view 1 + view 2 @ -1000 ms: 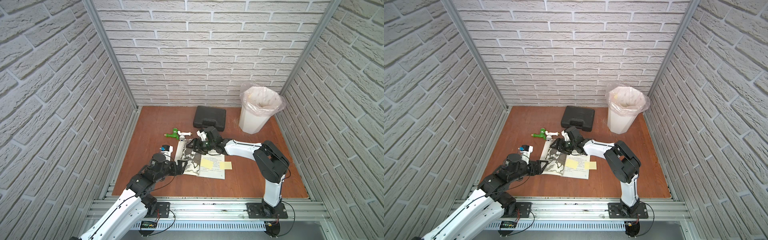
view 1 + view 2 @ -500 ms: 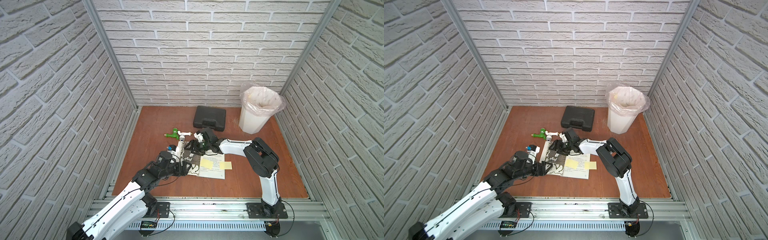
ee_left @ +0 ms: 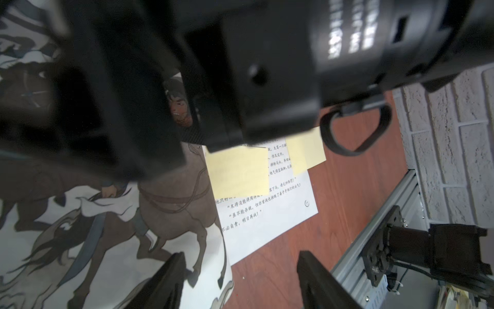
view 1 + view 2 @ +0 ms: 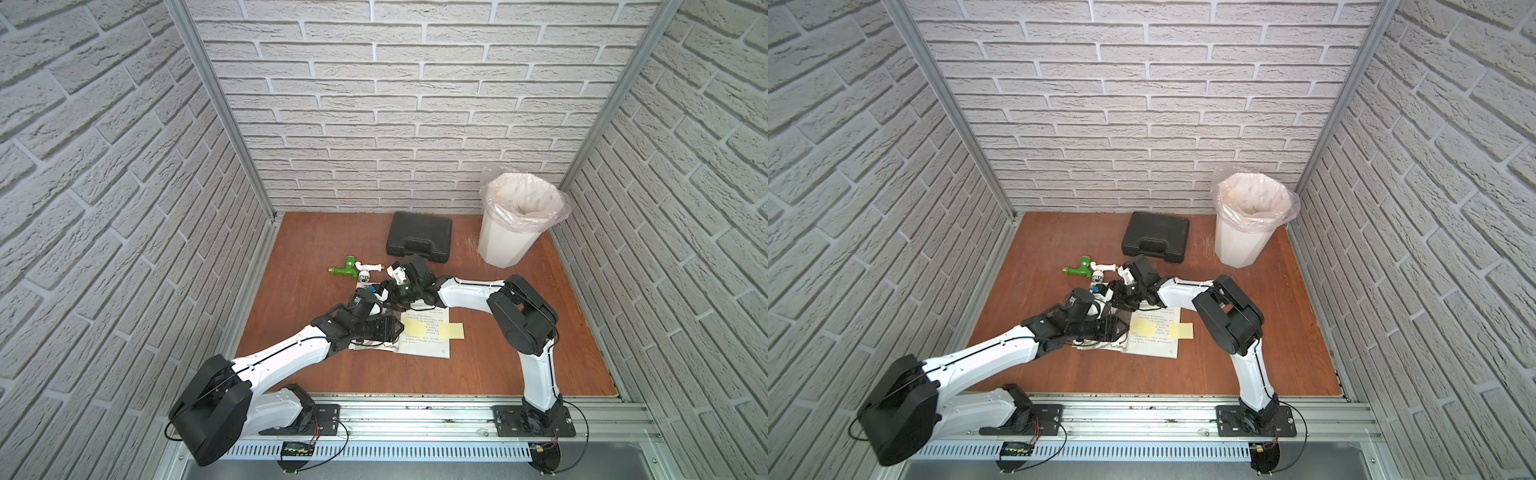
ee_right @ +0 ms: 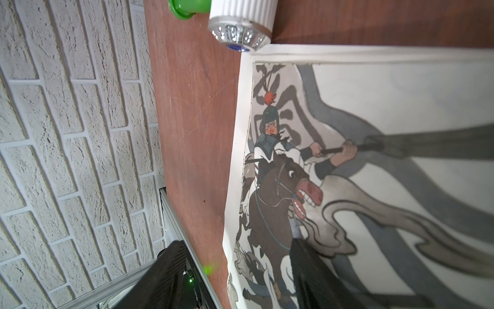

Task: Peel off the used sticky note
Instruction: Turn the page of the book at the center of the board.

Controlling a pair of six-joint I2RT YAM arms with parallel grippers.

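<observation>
Flat on the counter [image 4: 498, 374]: an open book [image 4: 428, 347], two yellow notes stuck to its text page. First sticky note [image 3: 238, 174] beside the spine, second sticky note [image 3: 307, 152] overhanging the page's outer edge. Left end effector [image 3: 240, 256] spread above the book near its spine, nothing between the fingers. Right end effector [image 5: 236, 243] spread near the book's far edge, one finger over the picture page. Beyond the book: green tap [image 4: 345, 271], black case [image 4: 419, 239], lined bin [image 4: 515, 224].
</observation>
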